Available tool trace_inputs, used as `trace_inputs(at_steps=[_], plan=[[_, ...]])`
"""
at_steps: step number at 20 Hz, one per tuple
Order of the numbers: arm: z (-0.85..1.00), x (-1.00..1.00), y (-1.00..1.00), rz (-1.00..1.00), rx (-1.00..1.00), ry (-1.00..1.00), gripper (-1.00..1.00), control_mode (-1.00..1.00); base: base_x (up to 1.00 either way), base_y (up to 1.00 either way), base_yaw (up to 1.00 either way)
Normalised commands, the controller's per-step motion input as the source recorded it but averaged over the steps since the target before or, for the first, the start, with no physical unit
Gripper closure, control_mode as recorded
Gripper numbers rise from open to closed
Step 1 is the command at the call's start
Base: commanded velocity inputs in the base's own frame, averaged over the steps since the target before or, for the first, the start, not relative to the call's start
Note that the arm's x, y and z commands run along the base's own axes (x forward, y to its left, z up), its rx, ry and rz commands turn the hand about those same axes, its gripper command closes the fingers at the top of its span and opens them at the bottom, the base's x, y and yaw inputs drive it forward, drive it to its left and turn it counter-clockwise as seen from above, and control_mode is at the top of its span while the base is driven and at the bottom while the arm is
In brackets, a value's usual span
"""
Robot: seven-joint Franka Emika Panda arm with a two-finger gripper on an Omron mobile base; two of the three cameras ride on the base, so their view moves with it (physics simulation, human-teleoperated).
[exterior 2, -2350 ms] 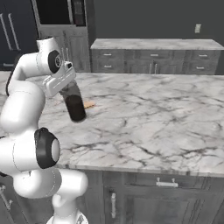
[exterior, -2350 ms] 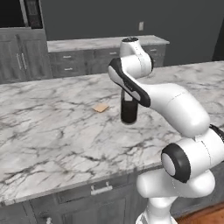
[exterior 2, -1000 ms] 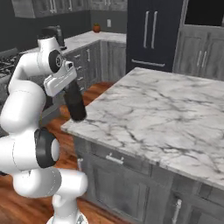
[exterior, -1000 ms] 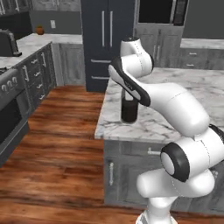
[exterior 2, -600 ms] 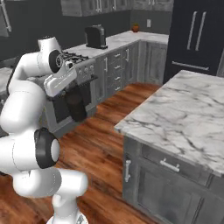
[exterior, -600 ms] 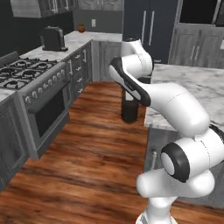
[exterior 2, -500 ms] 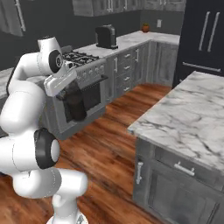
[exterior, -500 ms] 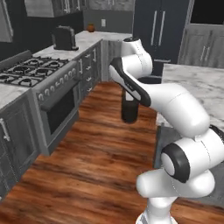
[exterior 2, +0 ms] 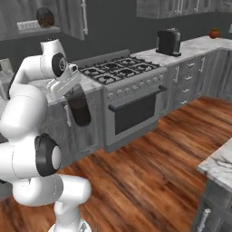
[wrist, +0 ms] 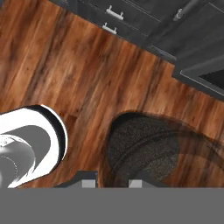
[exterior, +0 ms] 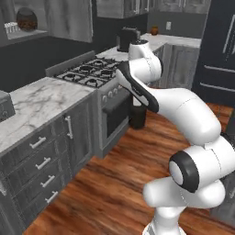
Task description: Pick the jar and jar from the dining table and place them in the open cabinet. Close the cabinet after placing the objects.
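Cabinet (exterior: 69,18) doors of dark wood grain hang at the far upper left of the left base view, one standing open beside a shelf where a squat round jar (exterior: 26,18) with brown contents sits. Below that, a marble counter (exterior: 41,98) runs along the left over dark drawers (exterior: 39,158) with short silver handles. Further right along the same run stands a gas stove (exterior: 89,73) with an oven front beneath it, and beyond it, on the far counter, a dark coffee machine. A small orange round thing (exterior: 154,30) sits further back, too small to name. A dark fridge (exterior: 220,50) closes the far right.

Over the wood floor (exterior: 110,183), just right of the oven front, the gripper (exterior: 137,108) points down with its jaws closed tight on the tall jar (exterior: 137,117), which hangs upright in the air, clear of any surface. In the right base view that jar (exterior 2: 79,108) shows in front of the dark drawers, under the hand (exterior 2: 65,86). In the hand view the jar's dark granular contents (wrist: 144,148) are seen from above through the glass, with the floorboards beneath. A corner of the dining table (exterior 2: 219,165) shows at the near right of the right base view.
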Motion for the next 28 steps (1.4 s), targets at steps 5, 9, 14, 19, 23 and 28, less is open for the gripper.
trace_inputs(at_steps=[5, 9, 14, 19, 23, 28], plan=[[0.0, 0.0, 0.0, 0.0, 0.0, 0.0, 1.0, 1.0, 0.47, 0.19, 0.44], [0.0, 0.0, 0.0, 0.0, 0.0, 0.0, 1.0, 1.0, 0.45, -0.12, 0.43], [0.0, 0.0, 0.0, 0.0, 0.0, 0.0, 1.0, 1.0, 0.45, -0.29, 0.44], [0.0, 0.0, 0.0, 0.0, 0.0, 0.0, 1.0, 1.0, 0.53, -0.29, 0.44], [0.0, 0.0, 0.0, 0.0, 0.0, 0.0, 1.0, 1.0, 0.58, -0.35, 0.42], [0.0, 0.0, 0.0, 0.0, 0.0, 0.0, 1.0, 1.0, 0.59, -0.44, 0.39]])
